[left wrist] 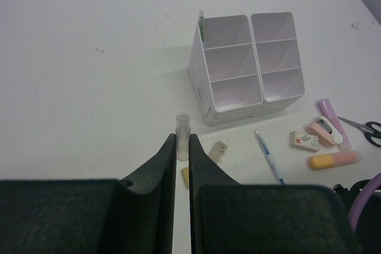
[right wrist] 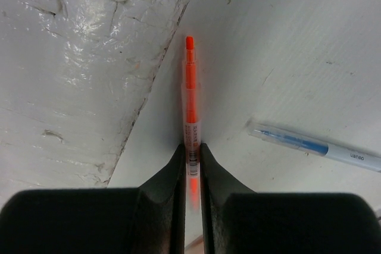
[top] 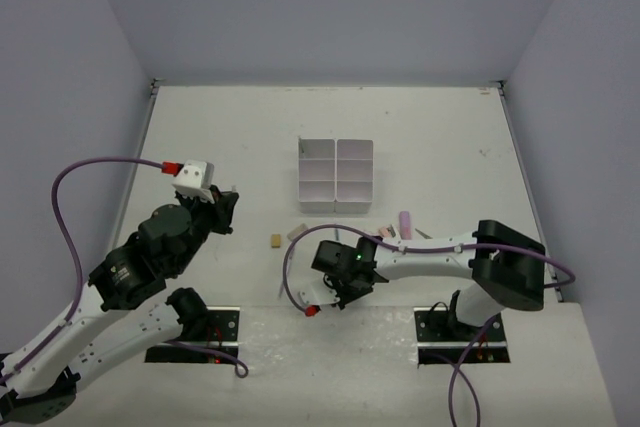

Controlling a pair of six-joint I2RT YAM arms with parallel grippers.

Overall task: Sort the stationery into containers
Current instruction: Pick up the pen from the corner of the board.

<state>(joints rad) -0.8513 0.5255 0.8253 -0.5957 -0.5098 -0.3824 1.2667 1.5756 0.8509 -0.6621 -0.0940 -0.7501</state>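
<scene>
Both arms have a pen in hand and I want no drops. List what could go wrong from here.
1. The right gripper holds the orange pen with a long stretch sticking out ahead; it may swing or slip.
2. The left gripper lets only the tip of the clear pen show past its fingers; it could catch a divider of the organizer.
3. Both grippers heading for it together might collide.

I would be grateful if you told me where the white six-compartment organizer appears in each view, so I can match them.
Top external: the organizer sits at the centre of the picture.
Left wrist: the organizer is upper right of centre.
Right wrist: not in it.
Shared landmark: the pink marker lies lower right of it in the top external and left wrist views.
</scene>
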